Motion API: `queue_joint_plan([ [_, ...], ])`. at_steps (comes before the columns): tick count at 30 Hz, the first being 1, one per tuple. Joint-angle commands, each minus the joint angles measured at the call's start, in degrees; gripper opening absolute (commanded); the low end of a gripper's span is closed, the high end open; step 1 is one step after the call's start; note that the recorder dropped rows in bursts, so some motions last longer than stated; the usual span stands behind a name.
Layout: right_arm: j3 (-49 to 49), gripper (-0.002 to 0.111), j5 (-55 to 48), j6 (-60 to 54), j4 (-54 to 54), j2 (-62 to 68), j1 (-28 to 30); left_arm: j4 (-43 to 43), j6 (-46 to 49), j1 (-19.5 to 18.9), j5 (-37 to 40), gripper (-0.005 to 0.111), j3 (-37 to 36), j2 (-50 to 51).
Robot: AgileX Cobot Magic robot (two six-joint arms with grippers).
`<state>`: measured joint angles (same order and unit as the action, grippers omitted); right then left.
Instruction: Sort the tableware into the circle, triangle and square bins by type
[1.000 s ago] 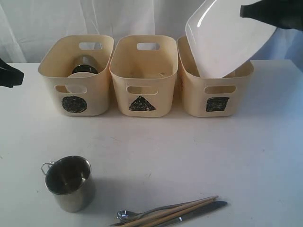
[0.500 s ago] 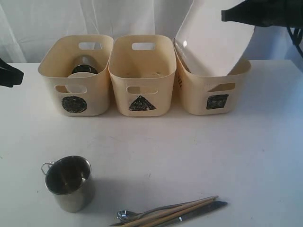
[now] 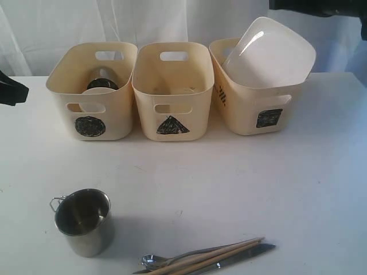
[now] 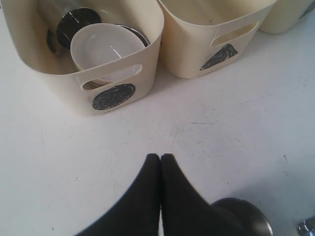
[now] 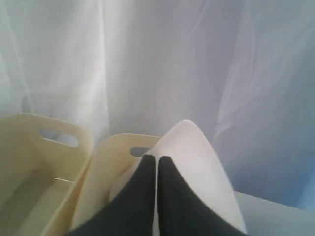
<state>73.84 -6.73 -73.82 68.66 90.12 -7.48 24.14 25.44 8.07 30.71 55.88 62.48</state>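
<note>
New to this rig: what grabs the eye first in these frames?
The large white square plate stands tilted in the right-hand bin, the one marked with a square, and juts well above its rim. Next, a steel mug stands alone front left on the white table, with a bundle of cutlery and chopsticks at the front edge.

The exterior view looks from the front and above, at middle distance, across the white table (image 3: 241, 183) to the cream plastic tub marked with a black triangle (image 3: 198, 112). The left wrist view looks steeply down, with that tub (image 4: 187, 54) only partly in view at the top right. The right wrist view faces the white curtain (image 5: 147, 59) behind it, sharing its rim.
</note>
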Motion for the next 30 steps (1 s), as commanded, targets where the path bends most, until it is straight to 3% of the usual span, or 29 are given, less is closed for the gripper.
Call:
queue_joint_plan([
  [1,-3.7,0.0,-17.7,6.2,-3.0,-7.1,0.0,0.2,-0.2,0.0,0.5,0.0,-0.4,-0.2],
  [6,-16.8,0.0,-28.7,22.5,-18.6,-16.7,-2.7,0.2,-0.2,0.0,0.5,0.0,-0.4,-0.2],
  [12,-33.9,0.0,-41.1,26.7,-19.1,-22.6,-9.5,0.2,-1.2,0.0,0.5,0.0,-0.4,-0.2],
  [18,-42.9,0.0,-41.0,27.8,-19.2,-19.1,-15.7,0.2,-1.2,0.0,0.5,0.0,-0.4,-0.2],
  [30,-44.6,0.0,-29.6,27.8,-19.1,-9.6,-20.6,0.2,-1.2,0.0,0.5,0.0,-0.4,0.3],
])
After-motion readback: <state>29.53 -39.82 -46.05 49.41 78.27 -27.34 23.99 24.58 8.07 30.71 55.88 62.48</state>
